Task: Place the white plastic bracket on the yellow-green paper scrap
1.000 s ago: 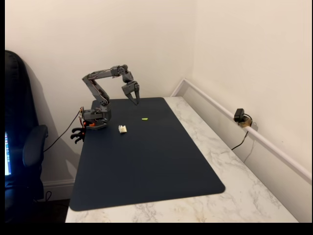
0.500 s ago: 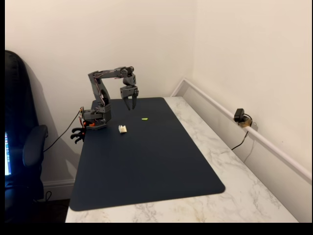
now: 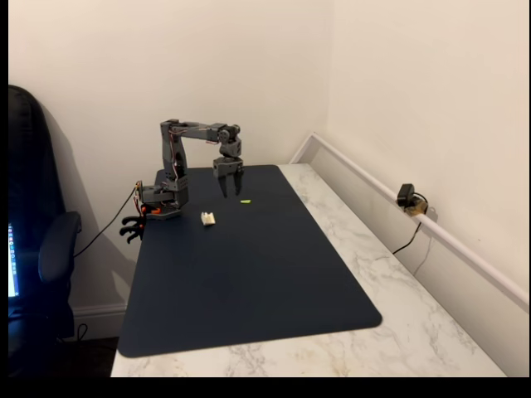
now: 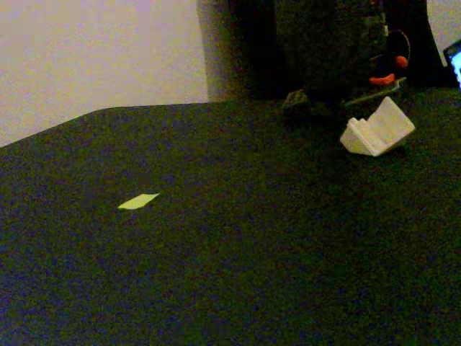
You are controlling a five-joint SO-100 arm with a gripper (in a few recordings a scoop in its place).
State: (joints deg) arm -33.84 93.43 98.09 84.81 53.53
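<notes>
**Bracket not yet picked up; approach step in hand**

One white plastic bracket, resting on the dark mat near the arm's base; seen close in a fixed view as an angled, blocky piece, free of any grip. One yellow-green paper scrap, lying flat on the mat to the right of the bracket and well apart from it, a thin sliver in a fixed view. One gripper, hanging above the mat between bracket and scrap, pointing down, fingers spread a little and holding nothing.

Judged as the reach toward the pickup, with nothing of the placing done. Next move calls for swinging left over the bracket, lowering with jaws apart to either side, then closing. Small, angular piece: likely to tip or slide if caught off-centre.
</notes>
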